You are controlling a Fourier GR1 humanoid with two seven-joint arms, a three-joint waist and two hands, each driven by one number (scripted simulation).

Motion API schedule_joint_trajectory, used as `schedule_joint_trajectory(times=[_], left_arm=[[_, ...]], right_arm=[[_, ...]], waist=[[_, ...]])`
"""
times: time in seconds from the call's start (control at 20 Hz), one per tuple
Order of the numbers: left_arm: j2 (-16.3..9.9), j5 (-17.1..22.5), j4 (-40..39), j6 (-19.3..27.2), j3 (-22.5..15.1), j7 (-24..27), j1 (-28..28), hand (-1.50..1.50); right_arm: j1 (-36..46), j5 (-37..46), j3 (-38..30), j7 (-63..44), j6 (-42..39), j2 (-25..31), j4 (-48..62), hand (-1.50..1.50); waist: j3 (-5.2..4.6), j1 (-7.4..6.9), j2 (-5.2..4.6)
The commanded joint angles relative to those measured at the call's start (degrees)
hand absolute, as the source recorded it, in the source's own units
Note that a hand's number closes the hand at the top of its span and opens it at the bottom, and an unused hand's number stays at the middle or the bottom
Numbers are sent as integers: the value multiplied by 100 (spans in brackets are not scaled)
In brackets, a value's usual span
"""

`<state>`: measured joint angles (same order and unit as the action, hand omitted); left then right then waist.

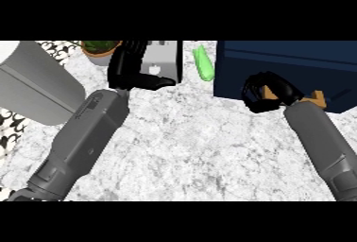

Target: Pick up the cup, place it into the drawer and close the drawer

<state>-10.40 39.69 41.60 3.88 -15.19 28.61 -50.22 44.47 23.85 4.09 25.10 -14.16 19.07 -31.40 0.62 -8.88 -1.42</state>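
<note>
The counter [188, 142] is mottled white-grey marble. On it sits a boxy dark-blue drawer [293, 66]. At the drawer's front edge the right hand [268, 92] curls its fingers around an orange-brown handle [317, 99], mostly hidden. Left of the drawer lie a smooth green oblong [203, 65] and the left hand [132, 66], fingers relaxed.

- Left forearm: grey, enters from the lower left edge and slants up and right toward the far side.
- Left hand [132, 66]: black, at far left-centre, fingers extended upward and relaxed, thumb jutting right.
- Right forearm: grey, enters from the lower right edge and slants up and left.
- Right hand [268, 92]: black, at mid right, fingers curled inward toward the left; whether they enclose anything cannot be told.
</note>
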Motion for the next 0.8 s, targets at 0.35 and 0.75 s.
schedule_joint_trajectory(times=[0.35, 0.75], left_arm=[[-158, 79, 263, -407, -55, -119, 287, -150], [-254, 62, 344, -501, -65, -71, 455, -150]], right_arm=[[917, -322, -639, -419, 30, 801, 119, 150], [864, -553, -729, -483, -372, 970, -104, 150]], waist=[[-42, -354, -144], [-51, -430, -138]])
